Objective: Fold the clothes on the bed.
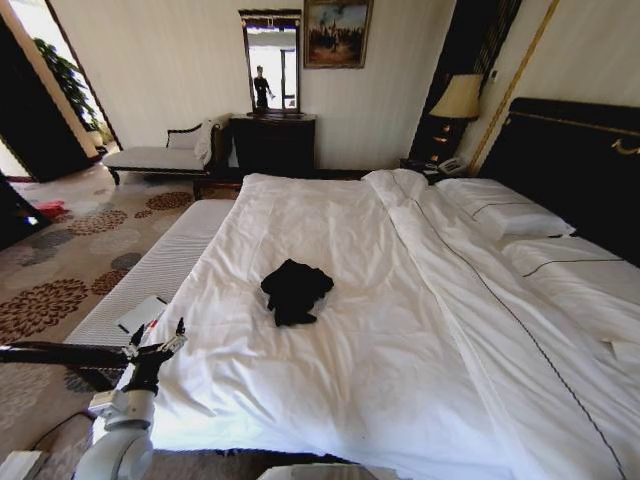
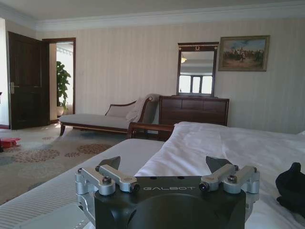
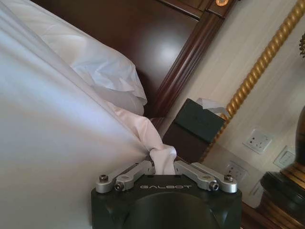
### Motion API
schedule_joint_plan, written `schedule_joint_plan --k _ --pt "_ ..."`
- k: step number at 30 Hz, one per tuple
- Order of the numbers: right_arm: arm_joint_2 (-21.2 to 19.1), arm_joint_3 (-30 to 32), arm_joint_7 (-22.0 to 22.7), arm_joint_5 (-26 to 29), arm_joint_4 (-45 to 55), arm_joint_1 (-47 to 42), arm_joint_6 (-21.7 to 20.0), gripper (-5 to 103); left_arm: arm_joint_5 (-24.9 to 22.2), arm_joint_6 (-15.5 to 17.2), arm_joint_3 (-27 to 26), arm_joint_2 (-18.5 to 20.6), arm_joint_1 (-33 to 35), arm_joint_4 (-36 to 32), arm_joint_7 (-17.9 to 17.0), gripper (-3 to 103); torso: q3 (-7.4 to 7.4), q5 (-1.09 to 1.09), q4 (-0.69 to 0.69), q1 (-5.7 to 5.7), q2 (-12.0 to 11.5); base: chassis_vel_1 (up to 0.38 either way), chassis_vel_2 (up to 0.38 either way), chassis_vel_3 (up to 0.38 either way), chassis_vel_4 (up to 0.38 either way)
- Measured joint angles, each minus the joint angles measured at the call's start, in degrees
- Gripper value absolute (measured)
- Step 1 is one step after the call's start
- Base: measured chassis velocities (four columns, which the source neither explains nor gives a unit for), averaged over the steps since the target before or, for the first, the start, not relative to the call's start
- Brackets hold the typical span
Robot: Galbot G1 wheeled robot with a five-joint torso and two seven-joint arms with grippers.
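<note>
Head view shows us the black T-shirt [image 1: 296, 291] crumpled near the middle of the bed's white duvet [image 1: 400, 330]. Our left gripper [image 2: 169, 177] hovers beside the bed's edge, fingers apart. Our right gripper [image 3: 164, 168] is pinched on a fold of white bedding [image 3: 164, 157] near the headboard [image 3: 157, 43].

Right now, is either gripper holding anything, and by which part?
The right gripper is pinching a bunched fold of the white duvet at the bed's edge. The left gripper is open, holding nothing.
</note>
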Motion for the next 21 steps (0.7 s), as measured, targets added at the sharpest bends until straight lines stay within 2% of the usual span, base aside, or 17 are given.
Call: schedule_joint_plan --k 5,12,18,19,20,21 --pt "-0.3 1.1 0.1 0.0 -1.3 -0.5 0.7 2 0.2 0.0 0.6 -0.2 -0.9 0.5 0.0 100 0.0 0.0 0.0 0.0 0.0 0.0 0.0 0.0 0.0" --pt "-0.5 0.7 -0.4 -0.9 -1.5 0.8 1.3 2 0.2 0.1 0.9 0.0 -1.5 0.7 0.0 100 0.0 0.0 -0.14 0.0 0.0 0.0 0.0 0.0 0.0" --pt "-0.3 0.0 0.2 -0.7 -1.9 0.8 0.1 1 0.2 0.0 0.6 0.2 -0.9 0.9 -0.1 100 0.0 -0.02 -0.03 0.0 0.0 0.0 0.0 0.0 0.0" --pt "0.9 0.1 0.2 0.7 -0.7 -0.4 0.4 11 0.2 -0.3 0.5 0.3 0.1 1.1 0.0 100 0.0 -0.01 -0.05 0.0 0.0 0.0 0.0 0.0 0.0" --pt "1.4 0.1 -0.4 1.6 0.5 -1.4 0.9 16 0.3 -0.4 0.5 0.4 0.4 1.1 0.0 100 0.0 0.0 -0.08 0.0 0.0 0.0 0.0 0.0 0.0" --pt "1.4 0.1 -0.4 1.6 0.5 -1.4 0.9 16 0.3 -0.4 0.5 0.4 0.4 1.1 0.0 100 0.0 0.0 -0.08 0.0 0.0 0.0 0.0 0.0 0.0"
